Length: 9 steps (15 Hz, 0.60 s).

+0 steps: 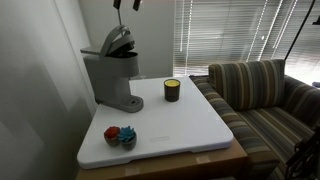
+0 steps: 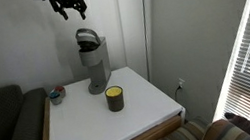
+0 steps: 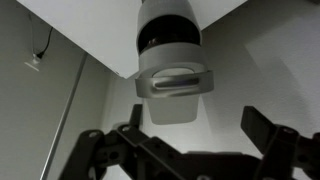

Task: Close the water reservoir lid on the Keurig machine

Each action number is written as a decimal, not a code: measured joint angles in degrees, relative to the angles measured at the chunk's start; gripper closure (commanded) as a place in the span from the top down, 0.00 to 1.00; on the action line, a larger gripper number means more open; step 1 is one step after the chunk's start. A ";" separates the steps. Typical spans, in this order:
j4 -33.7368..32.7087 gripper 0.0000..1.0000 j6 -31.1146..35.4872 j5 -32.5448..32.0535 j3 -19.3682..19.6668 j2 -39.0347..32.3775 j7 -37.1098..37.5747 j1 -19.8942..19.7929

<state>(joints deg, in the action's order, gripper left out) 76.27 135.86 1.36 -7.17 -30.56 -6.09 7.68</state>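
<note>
A grey Keurig machine (image 1: 112, 78) stands at the back of the white table in both exterior views (image 2: 94, 65). Its top lid (image 1: 119, 40) is raised and tilted open, and it also shows in an exterior view (image 2: 86, 36). My gripper (image 2: 71, 6) hangs well above the machine, apart from it; only its fingertips (image 1: 127, 5) show at the top edge of an exterior view. In the wrist view the machine (image 3: 172, 60) is seen from above, beyond the two spread black fingers (image 3: 190, 142). The gripper is open and empty.
A dark candle jar with a yellow top (image 1: 172, 90) (image 2: 115, 98) stands mid-table. Two small pots with coloured succulents sit near the machine. A striped couch (image 1: 260, 95) borders the table. The wall is just behind the machine.
</note>
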 measured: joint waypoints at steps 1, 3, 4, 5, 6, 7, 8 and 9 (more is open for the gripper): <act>-2.56 0.66 -0.23 -0.02 -0.01 -1.52 -0.97 0.09; -7.40 0.52 -0.44 -0.03 -0.04 -4.48 -1.81 0.38; -9.35 0.45 -0.55 -0.03 -0.04 -5.79 -1.81 0.61; -11.05 0.38 -0.81 -0.03 -0.04 -7.06 -1.52 0.89; -12.36 0.32 -1.29 -0.02 0.01 -8.15 -0.95 1.24; -13.40 0.24 -1.83 -0.03 0.12 -9.07 -0.04 1.63; -14.12 0.18 -2.36 -0.11 0.33 -9.83 1.06 2.05; -14.80 0.11 -3.07 -0.44 0.80 -10.47 2.36 2.58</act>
<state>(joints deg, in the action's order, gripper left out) 61.47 132.79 0.91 -6.37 -41.03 -3.73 10.26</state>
